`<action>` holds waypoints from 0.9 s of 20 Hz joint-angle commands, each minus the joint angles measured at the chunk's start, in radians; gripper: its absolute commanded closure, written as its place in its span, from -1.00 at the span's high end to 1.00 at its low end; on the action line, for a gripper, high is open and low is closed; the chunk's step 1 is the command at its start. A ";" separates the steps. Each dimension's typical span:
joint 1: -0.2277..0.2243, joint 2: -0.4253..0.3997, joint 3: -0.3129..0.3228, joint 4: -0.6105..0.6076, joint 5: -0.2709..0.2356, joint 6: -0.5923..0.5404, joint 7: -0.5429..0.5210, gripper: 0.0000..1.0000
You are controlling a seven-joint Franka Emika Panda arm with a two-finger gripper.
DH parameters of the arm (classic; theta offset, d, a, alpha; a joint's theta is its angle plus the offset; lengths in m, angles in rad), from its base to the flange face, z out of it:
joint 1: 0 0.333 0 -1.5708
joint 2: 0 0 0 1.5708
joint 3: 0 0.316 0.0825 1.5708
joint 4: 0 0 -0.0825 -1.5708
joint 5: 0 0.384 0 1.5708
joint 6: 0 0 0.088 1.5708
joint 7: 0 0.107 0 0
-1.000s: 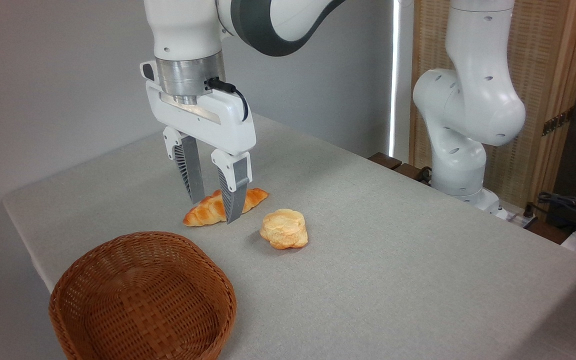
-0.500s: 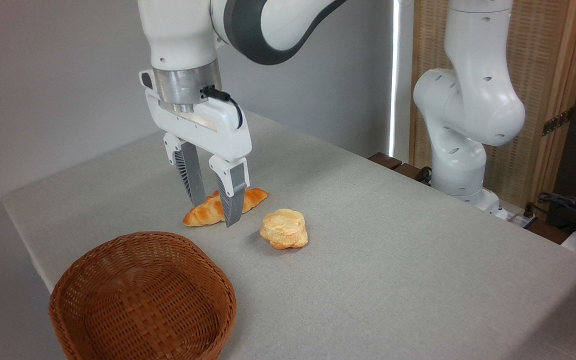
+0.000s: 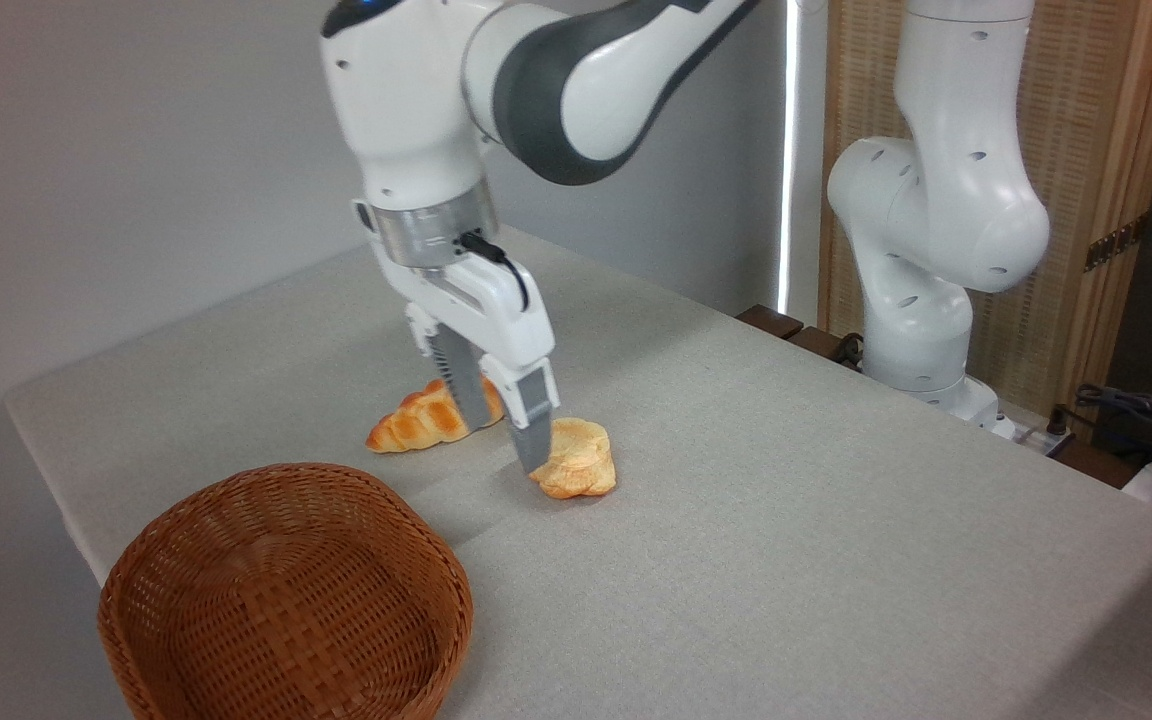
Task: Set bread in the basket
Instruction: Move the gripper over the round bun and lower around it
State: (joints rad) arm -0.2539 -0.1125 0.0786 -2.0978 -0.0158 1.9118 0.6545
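Pale-yellow bread [image 3: 576, 458] lies at the basket's [image 3: 186, 540] 2 o'clock. Gripper [image 3: 508, 440], parted and empty, is approaching; next, straddle the bun, then close.

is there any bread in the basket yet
No, the basket holds nothing; the bun and the braided loaf both lie on the table.
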 commanded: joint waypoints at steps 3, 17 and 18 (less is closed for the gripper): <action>0.001 -0.069 0.012 -0.094 -0.004 0.004 0.065 1.00; -0.005 0.008 0.009 -0.084 -0.006 0.010 0.062 1.00; -0.005 0.008 0.009 -0.082 -0.006 0.010 0.057 0.73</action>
State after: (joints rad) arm -0.2551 -0.1050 0.0832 -2.1893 -0.0158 1.9143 0.7014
